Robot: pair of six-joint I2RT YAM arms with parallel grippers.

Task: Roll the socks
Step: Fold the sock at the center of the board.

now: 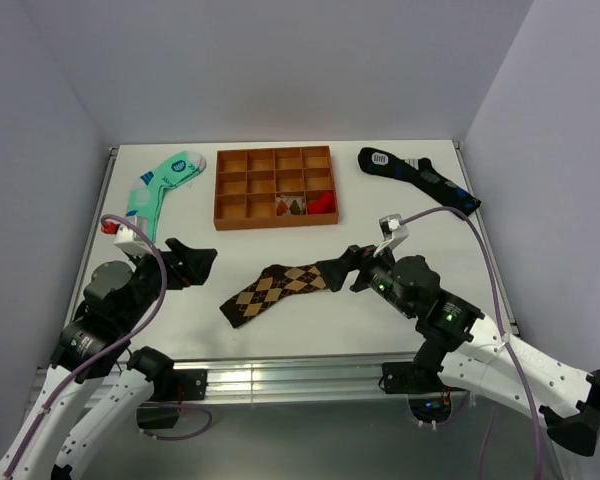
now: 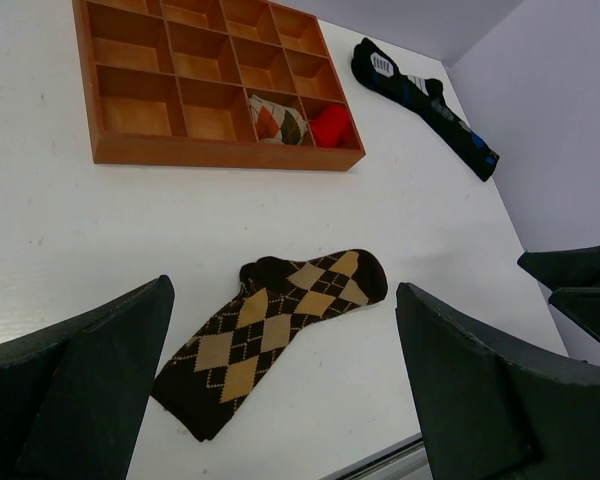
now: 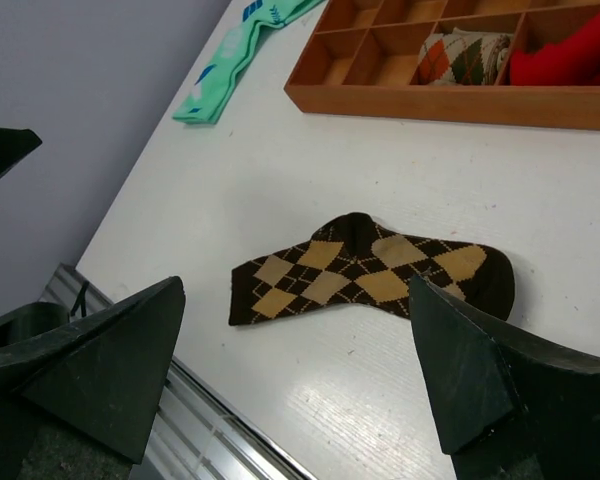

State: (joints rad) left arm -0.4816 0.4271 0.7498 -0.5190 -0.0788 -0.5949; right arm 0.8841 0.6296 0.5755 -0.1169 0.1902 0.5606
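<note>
Item, task: the socks (image 3: 370, 272), brown argyle with tan and beige diamonds, lying flat and unrolled on the white counter (image 1: 260, 245), in the gap between the two sets of fingers. Whether this is one layer or two stacked cannot be told. The squared dark end points toward the left fingers (image 2: 90, 385), the rounded end toward the right fingers (image 3: 100, 370), and the heel bump is on the side facing away from both. Left fingers: spread wide with nothing between them, high above the counter and well away from the squared end. Right fingers: likewise spread wide and empty, high above the counter. The top view has them overlapping it, yet the wrist view shows the fabric lying free ahead of them, untouched. Judgement: each set faces one end of the sock, a stance suited to pinning one end while the other starts the roll; no roll is begun. Beyond the sock from both sets of fingers: orange wooden tray (image 1: 260, 223) of compartments, holding a rolled argyle bundle (image 2: 278, 122) and a red bundle (image 2: 332, 125) side by side in its near row, so likely the destination. Beyond the left fingers: mint-green sock (image 1: 160, 185). Beyond the right fingers: black-navy sock (image 1: 420, 178). Both lie well apart from the work.
</note>
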